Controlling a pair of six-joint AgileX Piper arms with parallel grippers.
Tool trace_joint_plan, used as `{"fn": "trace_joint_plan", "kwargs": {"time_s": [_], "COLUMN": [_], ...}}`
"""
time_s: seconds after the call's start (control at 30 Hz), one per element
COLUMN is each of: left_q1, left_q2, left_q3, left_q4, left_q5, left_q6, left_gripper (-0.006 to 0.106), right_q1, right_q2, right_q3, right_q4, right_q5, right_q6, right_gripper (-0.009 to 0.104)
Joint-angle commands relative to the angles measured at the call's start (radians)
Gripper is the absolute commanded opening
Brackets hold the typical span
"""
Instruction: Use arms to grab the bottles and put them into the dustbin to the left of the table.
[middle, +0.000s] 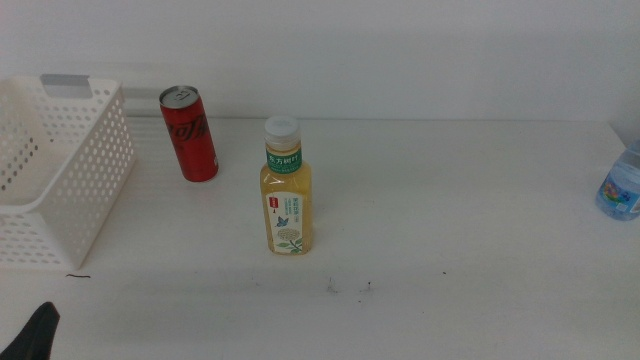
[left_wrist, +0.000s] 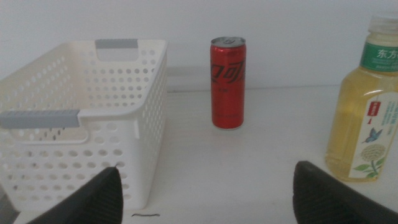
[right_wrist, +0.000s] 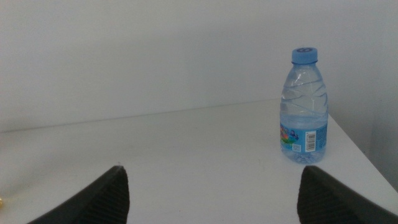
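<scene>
A yellow tea bottle (middle: 287, 190) with a white cap stands upright mid-table. Behind it to the left is a slim red soda can (middle: 188, 133), close to the white perforated dustbin (middle: 90, 170) at the table's left. A small clear water bottle (middle: 622, 185) with a blue cap stands at the far right edge. My left gripper (left_wrist: 208, 168) is open and empty, facing the dustbin (left_wrist: 124, 81), the can (left_wrist: 227, 83) and the tea bottle (left_wrist: 367, 106), well short of them; only its tip (middle: 35, 335) shows in the middle view. My right gripper (right_wrist: 212, 168) is open, with the water bottle (right_wrist: 303, 106) ahead of it, off toward one jaw.
The white table (middle: 450, 200) carries a few dark specks (middle: 332, 288) in front of the tea bottle. A white wall runs behind the table. The table's right edge passes just beyond the water bottle. The dustbin has grey handle strips (left_wrist: 116, 43) on its rim.
</scene>
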Motion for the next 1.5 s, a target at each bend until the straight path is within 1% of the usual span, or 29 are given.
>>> {"fn": "trace_joint_plan", "kwargs": {"time_s": [0.0,0.23,0.37,0.47,0.63,0.77,0.87,1.27,1.33,1.43,1.47], "left_q1": [-0.021,-0.152,-0.222,-0.268,-0.287,-0.287,-0.287,-0.287,-0.287,-0.287,-0.287], "left_q2": [0.019,0.325,0.566,0.759,1.063,1.219,1.269,1.276,1.276,1.276,1.276], "left_q3": [-0.001,-0.001,-0.001,-0.001,-0.001,-0.001,-0.001,-0.001,-0.001,-0.001,-0.009], "left_q4": [-0.005,-0.003,-0.003,-0.013,-0.008,-0.01,-0.01,0.008,0.029,0.027,0.027], "left_q5": [-0.043,-0.292,-0.522,-0.744,-1.137,-1.286,-1.338,-1.345,-1.336,-1.333,-1.279], "left_q6": [-0.006,-0.003,-0.003,-0.003,-0.028,-0.056,-0.056,-0.058,-0.056,-0.051,-0.053], "left_gripper": [0.094,0.094,0.094,0.094,0.094,0.094,0.094,0.094,0.094,0.094,0.094], "right_q1": [-0.008,-0.008,-0.008,-0.008,-0.008,-0.008,-0.008,-0.008,-0.008,-0.008,-0.008], "right_q2": [-0.005,-0.005,-0.005,-0.005,-0.005,-0.005,-0.005,-0.005,-0.005,-0.005,-0.005], "right_q3": [0.004,0.004,0.004,0.004,0.004,0.004,0.004,0.004,0.004,0.004,0.004], "right_q4": [-0.009,-0.009,-0.009,-0.009,-0.009,-0.009,-0.009,-0.009,-0.009,-0.009,-0.009], "right_q5": [-0.009,-0.009,-0.009,-0.009,-0.009,-0.009,-0.009,-0.009,-0.009,-0.009,-0.009], "right_q6": [-0.002,-0.002,-0.002,-0.002,-0.002,-0.002,-0.002,-0.002,-0.002,-0.002,-0.002], "right_gripper": [0.085,0.085,0.085,0.085,0.085,0.085,0.085,0.085,0.085,0.085,0.085]}}
